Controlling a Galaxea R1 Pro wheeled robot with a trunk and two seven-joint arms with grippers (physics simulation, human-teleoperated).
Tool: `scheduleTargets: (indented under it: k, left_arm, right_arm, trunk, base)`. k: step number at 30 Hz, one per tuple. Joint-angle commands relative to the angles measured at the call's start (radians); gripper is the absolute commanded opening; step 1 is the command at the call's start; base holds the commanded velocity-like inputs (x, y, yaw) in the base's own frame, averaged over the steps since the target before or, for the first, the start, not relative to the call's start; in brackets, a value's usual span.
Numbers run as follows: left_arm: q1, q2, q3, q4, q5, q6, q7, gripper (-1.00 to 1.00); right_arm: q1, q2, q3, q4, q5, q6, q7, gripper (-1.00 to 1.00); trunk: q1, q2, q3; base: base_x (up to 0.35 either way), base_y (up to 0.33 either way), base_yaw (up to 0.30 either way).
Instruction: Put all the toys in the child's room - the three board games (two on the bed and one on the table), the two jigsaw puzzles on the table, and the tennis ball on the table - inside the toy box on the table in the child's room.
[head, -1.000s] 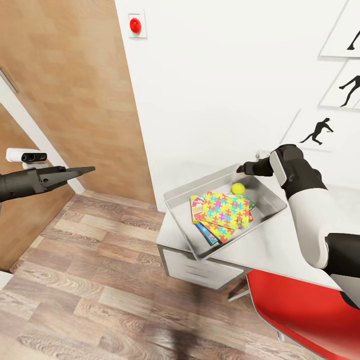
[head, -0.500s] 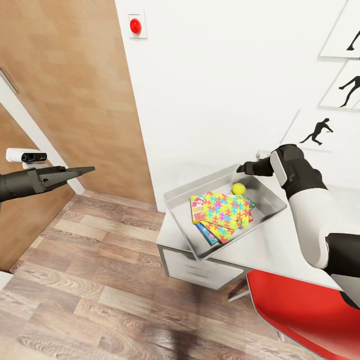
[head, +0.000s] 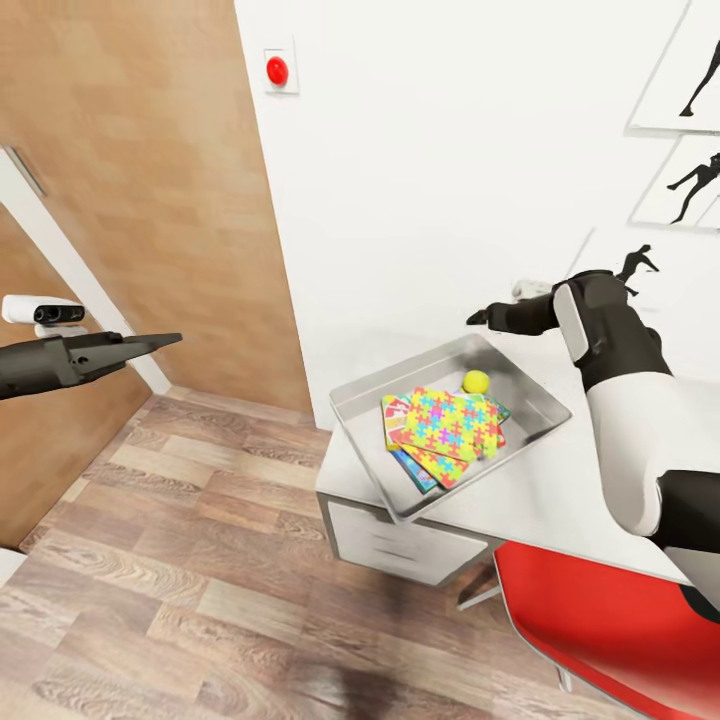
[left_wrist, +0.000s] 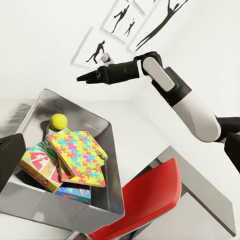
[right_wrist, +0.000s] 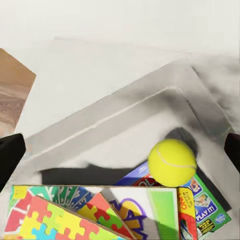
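Head view: the right gripper (head: 478, 319) hangs in the air just above the far rim of the toy box (head: 372, 398), touching nothing. Its fingers are wide open, holding nothing. Below it and a bit nearer sits the tennis ball (head: 476, 381), inside the toy box. Next to the ball lies a pile of flat boxes with a jigsaw puzzle (head: 451, 421) on top. The left gripper (head: 165, 341) is far off over the floor, well apart from the table (head: 540, 500). Its fingers are wide open and empty too.

Left wrist view: the toy box is straight ahead of this gripper. The ball rests at the back, touching the pile. Under the two puzzle boxes peek a red and yellow board game (left_wrist: 37, 166) and a blue one (left_wrist: 74, 192).

Right wrist view: the two dark fingertips (right_wrist: 10, 156) sit wide at the edges here, so the gripper is wide open. The ball lies right below, between them.

The ball looks light, round and likely to roll, so grab it around the middle. The boxes look stiff, flat and light; a hold on an edge should work best.
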Motion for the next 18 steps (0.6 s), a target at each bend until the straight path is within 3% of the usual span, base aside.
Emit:
scheduleTargets:
  k: [1,5,7,10,11,14,18]
  left_arm:
    - [-0.001,0.004,0.000,0.001,0.000,0.011,-0.003,1.00]
    - [0.003,0.009,0.001,0.004,0.000,0.011,-0.002,1.00]
    - [0.009,0.012,0.002,0.009,0.000,0.011,-0.001,1.00]
    - [0.020,0.027,0.004,0.032,-0.002,0.011,0.002,1.00]
    - [0.021,0.029,0.004,0.036,-0.002,0.011,0.002,1.00]
    - [0.027,0.035,0.005,0.052,-0.003,0.011,0.003,1.00]
    - [0.039,0.037,0.005,0.058,-0.003,0.010,0.003,1.00]
  right_arm:
    - [0.000,-0.001,-0.001,-0.029,-0.007,0.005,0.039,1.00]
    - [0.001,-0.011,-0.018,-0.076,-0.007,0.005,0.160,1.00]
    - [0.002,-0.031,-0.043,-0.085,-0.008,0.005,0.214,1.00]
    - [0.020,-0.093,-0.111,-0.086,-0.011,0.005,0.349,1.00]
    - [0.028,-0.102,-0.121,-0.086,-0.013,0.005,0.373,1.00]
    - [0.089,-0.141,-0.178,-0.090,-0.050,0.005,0.518,1.00]
    - [0.156,-0.171,-0.220,-0.100,-0.098,0.005,0.641,1.00]
  trunk:
    - [0.001,-0.002,0.000]
    - [0.001,-0.002,0.007]
    - [0.001,-0.002,0.010]
    - [0.001,-0.002,0.015]
    - [0.001,-0.002,0.016]
    - [0.001,-0.002,0.021]
    - [0.001,-0.002,0.028]
  base:
    - [0.000,0.000,0.000]
    - [0.000,0.000,0.000]
    - [0.000,0.000,0.000]
    - [0.000,0.000,0.000]
    - [0.000,0.000,0.000]
    - [0.000,0.000,0.000]
    - [0.000,0.000,0.000]
